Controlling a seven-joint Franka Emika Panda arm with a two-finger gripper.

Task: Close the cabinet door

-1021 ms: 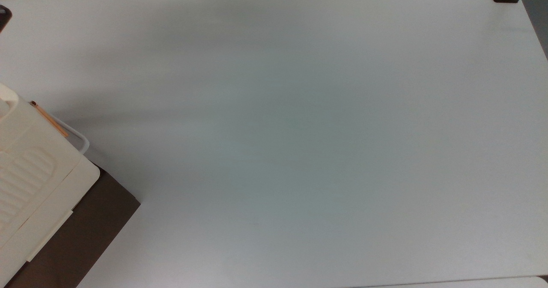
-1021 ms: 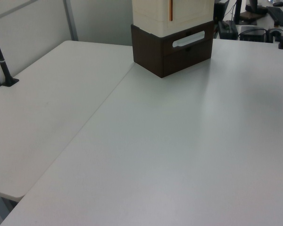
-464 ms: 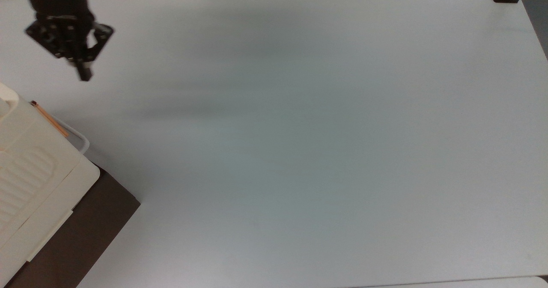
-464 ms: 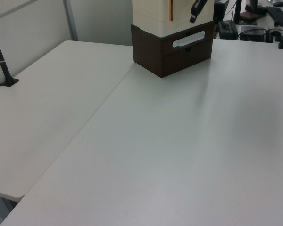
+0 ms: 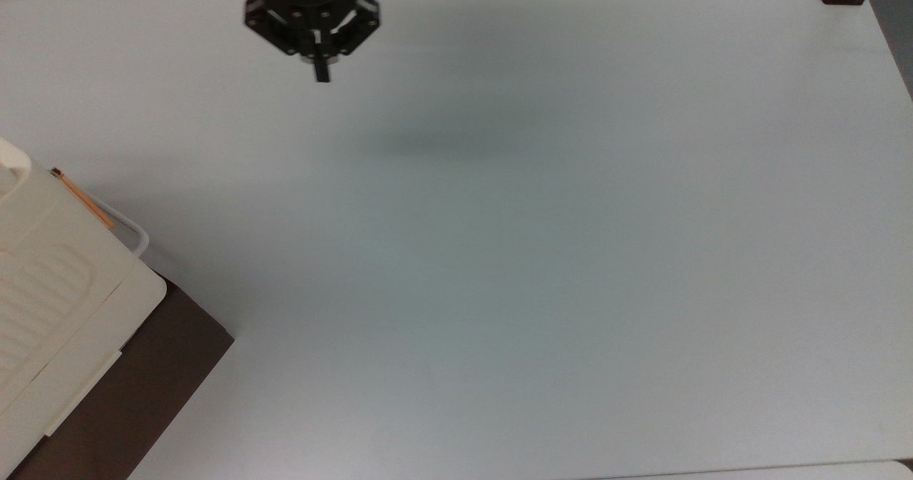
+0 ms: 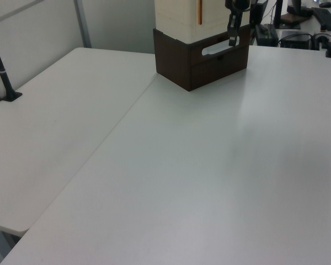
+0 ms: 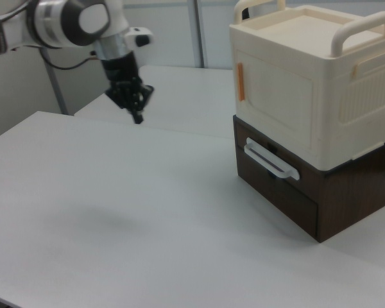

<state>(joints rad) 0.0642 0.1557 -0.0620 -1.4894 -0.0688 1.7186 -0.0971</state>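
the cream cabinet [image 7: 311,83] sits on a dark brown drawer box [image 7: 308,186] at one corner of the white table [image 5: 499,252], and everything here is placed from it. the cabinet door [image 7: 269,96] is the flat cream panel on the cabinet's front face, above the drawer's white wire handle [image 7: 271,160]. in the right view it lies flush with the frame, its orange-brown edge strip [image 7: 240,81] running upright along the side nearest the arm — so it looks already shut, or very nearly.

the gripper [image 7: 136,115] hangs in the air well apart from the cabinet, out in front of the door face and off toward the strip side, fingers pointing down at the table. they are pinched together with nothing between them.

the relation that counts: the door's long axis is vertical, and it lies to the right view's right of the gripper. any last push would have to travel that way, square onto the panel — judging by the flush fit, little is left to do.
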